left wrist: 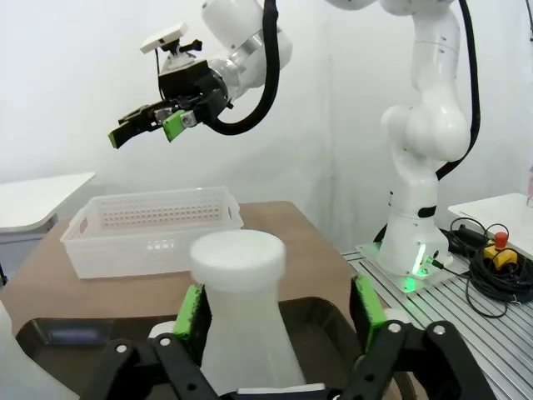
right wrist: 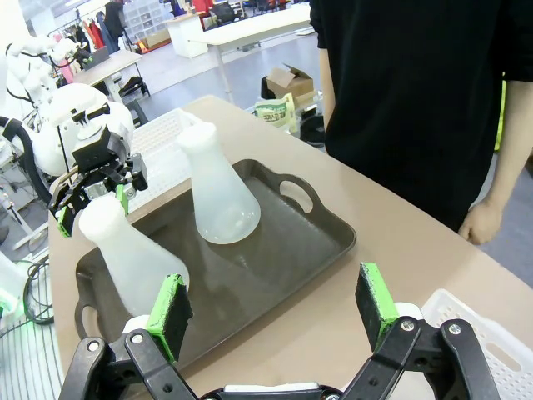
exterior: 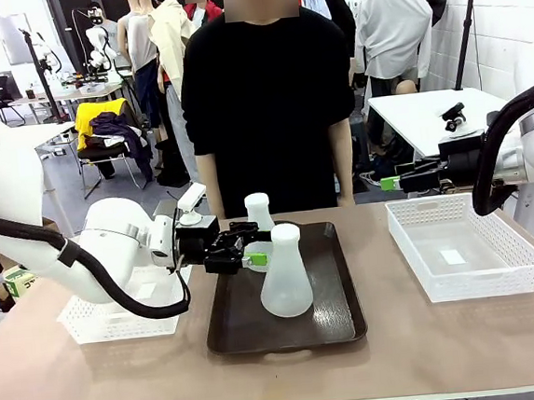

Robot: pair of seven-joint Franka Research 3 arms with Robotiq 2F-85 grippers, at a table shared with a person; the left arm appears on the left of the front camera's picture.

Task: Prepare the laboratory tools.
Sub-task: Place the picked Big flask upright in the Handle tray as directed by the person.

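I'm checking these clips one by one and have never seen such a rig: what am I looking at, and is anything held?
Two white robot arms work at a table, a person standing opposite. One picture looks across the table; the other two come from cameras on each wrist. A dark tray carries two flasks, near and far, with a white basket on each side, left and right. The left gripper is open around the near flask's neck, one pad apart from it. The right gripper hangs open, empty.

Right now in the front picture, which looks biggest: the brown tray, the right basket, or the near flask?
1. Brown tray
2. Right basket, nearly as wide as the tray, so that order is unsure
3. Near flask, clearly smallest
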